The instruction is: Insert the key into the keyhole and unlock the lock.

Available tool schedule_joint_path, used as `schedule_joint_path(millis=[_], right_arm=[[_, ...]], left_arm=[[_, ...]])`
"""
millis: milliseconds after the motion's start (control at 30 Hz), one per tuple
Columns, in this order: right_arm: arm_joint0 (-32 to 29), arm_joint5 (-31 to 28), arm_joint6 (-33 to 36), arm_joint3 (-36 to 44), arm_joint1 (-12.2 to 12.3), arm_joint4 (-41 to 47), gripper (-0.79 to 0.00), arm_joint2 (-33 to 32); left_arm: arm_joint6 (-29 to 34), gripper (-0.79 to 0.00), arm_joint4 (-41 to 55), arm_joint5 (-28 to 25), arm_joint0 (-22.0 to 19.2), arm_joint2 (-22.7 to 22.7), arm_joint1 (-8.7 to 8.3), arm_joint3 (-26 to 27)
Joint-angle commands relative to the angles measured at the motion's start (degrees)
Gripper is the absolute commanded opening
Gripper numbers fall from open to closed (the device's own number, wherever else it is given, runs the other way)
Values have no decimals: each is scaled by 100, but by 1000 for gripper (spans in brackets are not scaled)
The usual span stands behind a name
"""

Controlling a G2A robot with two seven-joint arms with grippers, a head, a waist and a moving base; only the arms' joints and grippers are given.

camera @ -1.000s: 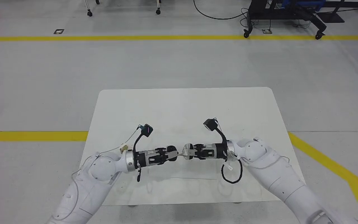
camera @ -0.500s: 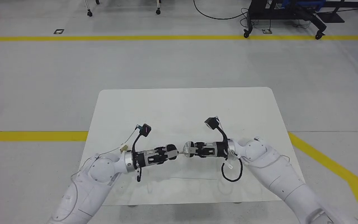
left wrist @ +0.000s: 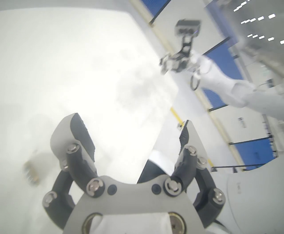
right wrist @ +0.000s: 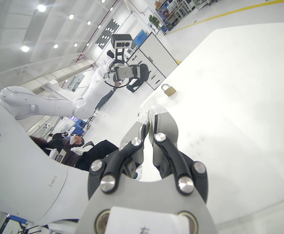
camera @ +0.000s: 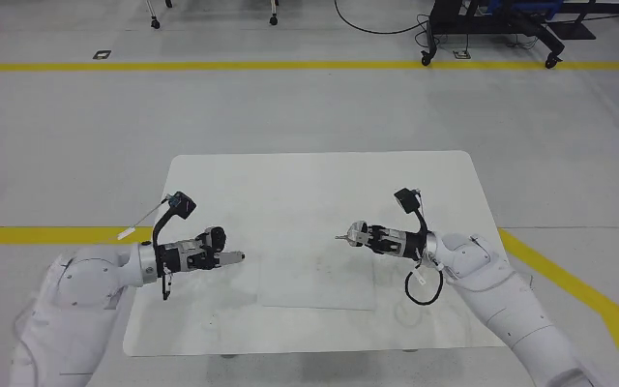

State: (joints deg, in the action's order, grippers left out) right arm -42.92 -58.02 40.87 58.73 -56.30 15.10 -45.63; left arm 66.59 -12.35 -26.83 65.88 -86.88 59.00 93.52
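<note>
The key [camera: 340, 236] is mostly hidden between the pressed-together fingers of the right gripper [right wrist: 148, 117], with only a thin sliver poking out. The brass padlock [right wrist: 168, 90], a mere blur in the left wrist view, lies on the white table [camera: 319, 184] near the left gripper [left wrist: 131, 120], whose jaws stand wide and empty. Around the table is grey floor with yellow lines [camera: 290, 66].

Grey floor [camera: 290, 116], yellow lines [camera: 290, 66], white table [camera: 319, 184], ceiling lights [right wrist: 41, 8].
</note>
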Motion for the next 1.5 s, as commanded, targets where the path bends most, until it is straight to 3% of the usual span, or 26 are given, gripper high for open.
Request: schedule_joint_path(millis=[0, 100, 267, 367, 533, 567, 600, 767, 1000, 1333, 1467], right_arm=[[-1, 2, 25, 4, 0, 2, -785, -2], [-1, 2, 25, 4, 0, 2, -785, -2], [-1, 2, 25, 4, 0, 2, -785, -2], [-1, 2, 25, 4, 0, 2, -785, -2], [-1, 2, 25, 4, 0, 2, -785, -2], [-1, 2, 25, 4, 0, 2, -785, -2], [-1, 2, 25, 4, 0, 2, -785, -2], [-1, 2, 25, 4, 0, 2, -785, -2], [-1, 2, 25, 4, 0, 2, -785, -2], [-1, 2, 25, 4, 0, 2, -785, -2], [-1, 2, 25, 4, 0, 2, -785, -2]], left_arm=[[-82, 0, -1562, 846, 213, -267, -77, 663], [-470, 0, -2766, 1095, 462, 58, -80, 1026], [-1041, 0, -3805, 1205, 125, 721, -29, 425], [-1229, 0, -3858, 1190, -146, 1074, 27, -25], [-1234, -283, -3964, 1187, -561, 1470, 95, -642], [-1219, -320, -3992, 1252, -626, 1511, 105, -738], [-1192, -308, -3951, 1305, -672, 1553, 118, -806], [-1078, -363, -4038, 1293, -791, 1713, 138, -944], [-1075, -545, -4012, 1320, -812, 1782, 150, -1010], [-779, -579, -4102, 1467, -555, 1579, 80, -702], [-794, -662, -4092, 1471, -475, 1522, 63, -609]])
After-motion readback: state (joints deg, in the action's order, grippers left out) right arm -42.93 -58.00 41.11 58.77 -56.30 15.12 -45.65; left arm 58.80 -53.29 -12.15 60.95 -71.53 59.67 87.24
